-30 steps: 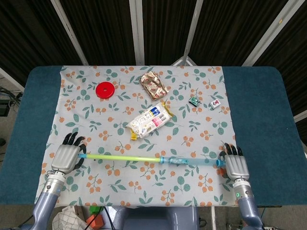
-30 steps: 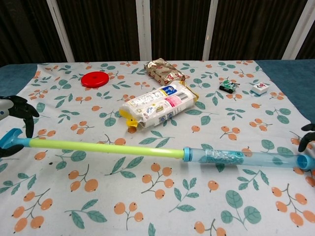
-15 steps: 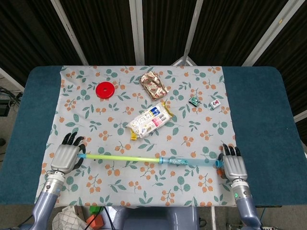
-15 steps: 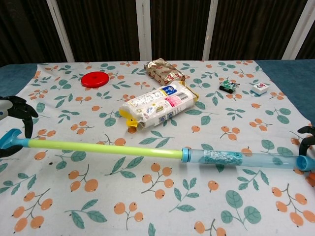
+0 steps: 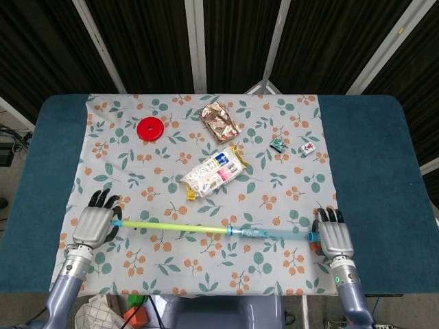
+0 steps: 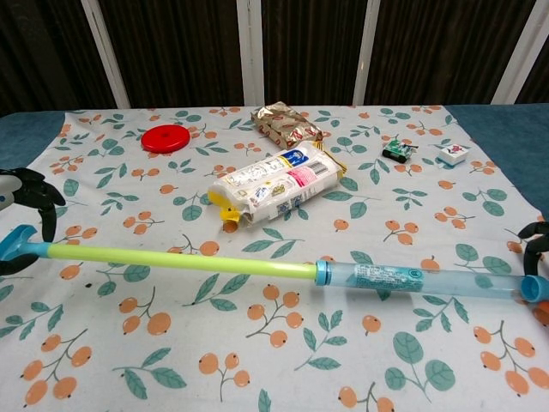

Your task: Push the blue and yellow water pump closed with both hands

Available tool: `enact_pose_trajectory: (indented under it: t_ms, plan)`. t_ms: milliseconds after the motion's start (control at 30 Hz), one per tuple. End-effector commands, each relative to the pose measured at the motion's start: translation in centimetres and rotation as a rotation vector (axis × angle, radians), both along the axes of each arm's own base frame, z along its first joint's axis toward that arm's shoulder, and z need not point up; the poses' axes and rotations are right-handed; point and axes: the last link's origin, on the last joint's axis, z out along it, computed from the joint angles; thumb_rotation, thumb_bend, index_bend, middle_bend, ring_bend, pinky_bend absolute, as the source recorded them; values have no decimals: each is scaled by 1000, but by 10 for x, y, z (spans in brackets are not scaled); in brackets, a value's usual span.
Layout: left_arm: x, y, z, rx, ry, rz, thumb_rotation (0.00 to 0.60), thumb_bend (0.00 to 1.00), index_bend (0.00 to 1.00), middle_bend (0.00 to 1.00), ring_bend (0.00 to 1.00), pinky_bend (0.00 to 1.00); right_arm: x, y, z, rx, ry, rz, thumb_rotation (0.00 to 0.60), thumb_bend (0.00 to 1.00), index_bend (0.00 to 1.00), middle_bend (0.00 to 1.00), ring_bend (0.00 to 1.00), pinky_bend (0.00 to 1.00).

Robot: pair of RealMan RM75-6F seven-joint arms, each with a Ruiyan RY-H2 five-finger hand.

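The water pump lies across the near part of the floral cloth, drawn out long. Its yellow rod (image 5: 171,226) (image 6: 180,260) runs from the left, and its clear blue barrel (image 5: 271,234) (image 6: 420,280) continues to the right. My left hand (image 5: 95,225) (image 6: 27,196) lies palm down with fingers apart at the rod's blue handle (image 6: 17,243), touching it. My right hand (image 5: 332,236) (image 6: 533,240) lies palm down with fingers apart against the barrel's blue end cap (image 6: 531,289). Neither hand visibly grips the pump.
Behind the pump lie a white snack packet (image 5: 214,172) (image 6: 276,186), a shiny foil packet (image 5: 219,121), a red disc (image 5: 150,128), a small green toy (image 5: 278,144) and a white tile (image 5: 308,148). The cloth's front edge and the blue table (image 5: 384,171) border the hands.
My right hand has shifted slightly left, and the blue barrel has slid a little leftward over the yellow rod. The left hand has stayed in place.
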Motion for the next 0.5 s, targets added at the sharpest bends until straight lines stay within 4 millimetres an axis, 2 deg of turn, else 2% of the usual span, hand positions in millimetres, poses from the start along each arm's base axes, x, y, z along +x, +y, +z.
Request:
enact_pose_trajectory:
  t_ms: [33, 233, 500]
  plan:
    - [0, 0, 0, 0, -1, -1, 600, 582, 581, 167, 0, 0, 1, 0, 0, -1, 2, 4, 600, 390, 556, 141, 0, 0]
    - [0, 0, 1, 0, -5, -1, 600, 582, 581, 167, 0, 0, 4, -1, 2, -4, -2, 9, 600, 390, 594, 162, 0, 0]
    - [7, -2, 1, -5, -21, -14, 600, 583, 580, 167, 0, 0, 19, -3, -2, 3, -9, 40, 600, 390, 646, 185, 0, 0]
